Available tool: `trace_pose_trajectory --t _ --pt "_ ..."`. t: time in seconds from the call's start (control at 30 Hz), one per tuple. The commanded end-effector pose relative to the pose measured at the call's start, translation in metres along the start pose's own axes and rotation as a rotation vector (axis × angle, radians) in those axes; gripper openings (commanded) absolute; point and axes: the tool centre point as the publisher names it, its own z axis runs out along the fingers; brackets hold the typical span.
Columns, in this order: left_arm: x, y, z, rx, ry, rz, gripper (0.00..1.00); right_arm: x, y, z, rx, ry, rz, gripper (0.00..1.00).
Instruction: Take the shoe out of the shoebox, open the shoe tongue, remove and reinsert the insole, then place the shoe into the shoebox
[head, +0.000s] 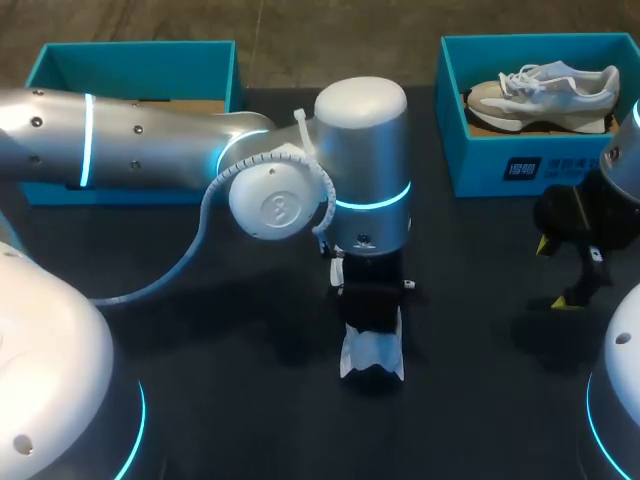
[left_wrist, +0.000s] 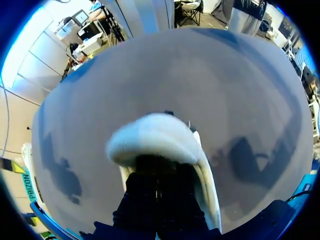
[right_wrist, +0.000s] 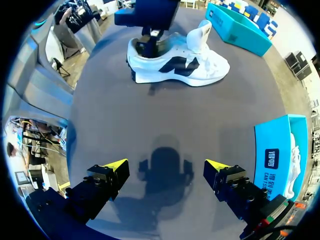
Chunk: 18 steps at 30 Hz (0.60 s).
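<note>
The left gripper (head: 370, 312) is sunk into the heel opening of the white shoe (head: 357, 362), and it is clenched. Its own wrist view shows only dark housing behind the padded heel collar (left_wrist: 152, 135). The shoe stands upright on the dark table (head: 230, 400), low in the middle of the head view and well apart from both boxes.

By my judgement the insole step is in hand. To do it well, the left arm should work along the shoe's length rather than lift straight up, so the sole stays planted. The tongue wants folding well forward so the insole can slide flat without buckling at the heel. The right gripper (right_wrist: 165, 167), released with jaws wide, hovers over bare table at the right edge of the head view. It could pin the toe while the left one works.

At upper right the right shoebox (head: 480, 165) holds a second shoe (head: 545, 92), seemingly lying on its side. At upper left the left shoebox (head: 140, 48) is half hidden by the left arm, and only something brown shows inside.
</note>
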Motion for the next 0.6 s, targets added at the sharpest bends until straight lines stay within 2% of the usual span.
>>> trace_pose_trajectory --t 0.03,0.23,0.4,0.6 --pt "0.0 -0.01 -0.009 0.006 -0.005 0.015 0.0 0.001 0.0 0.0 0.003 -0.002 0.001 1.0" --pt "-0.003 -0.019 -0.003 0.057 0.008 0.047 0.0 0.001 0.0 0.0 0.003 -0.002 0.001 1.0" --pt "-0.002 -0.017 0.013 0.103 0.008 0.044 0.0 0.001 0.0 0.0 0.003 -0.002 0.001 1.0" --pt "0.001 -0.009 0.026 0.103 0.008 0.04 0.0 0.001 0.0 0.0 0.003 -0.002 0.001 1.0"
